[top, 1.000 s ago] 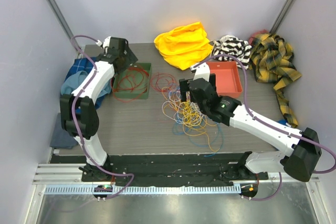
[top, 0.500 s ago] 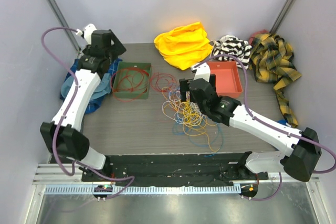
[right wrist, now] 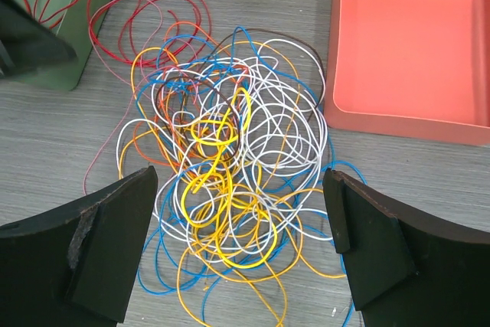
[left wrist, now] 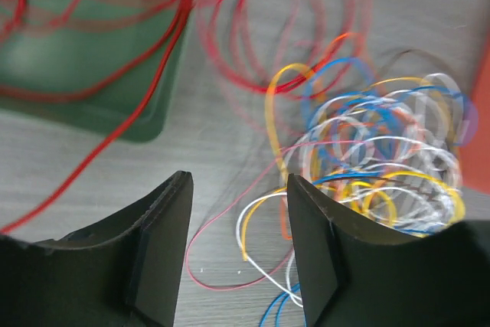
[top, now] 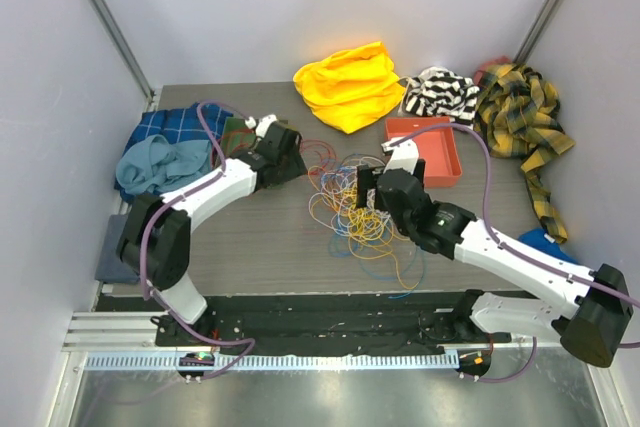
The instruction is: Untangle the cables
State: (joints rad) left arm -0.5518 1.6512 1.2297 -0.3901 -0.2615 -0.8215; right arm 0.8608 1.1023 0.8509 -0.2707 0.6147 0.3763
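Your cables [top: 360, 212] sit in one mixed tangle in the middle of the desk [top: 250, 242]: yellow, white, blue and orange loops piled together between the green tray [left wrist: 76, 74] and the red tray [right wrist: 406, 51]. The red loops [left wrist: 180, 24] lie partly in the green tray and spill over its edge toward the pile. Your left gripper [left wrist: 239, 204] hangs low just beside the tangle's left edge, fingers apart, nothing gripped. Your right gripper [right wrist: 239, 189] hovers right above the pile, jaws wide apart, holding nothing.
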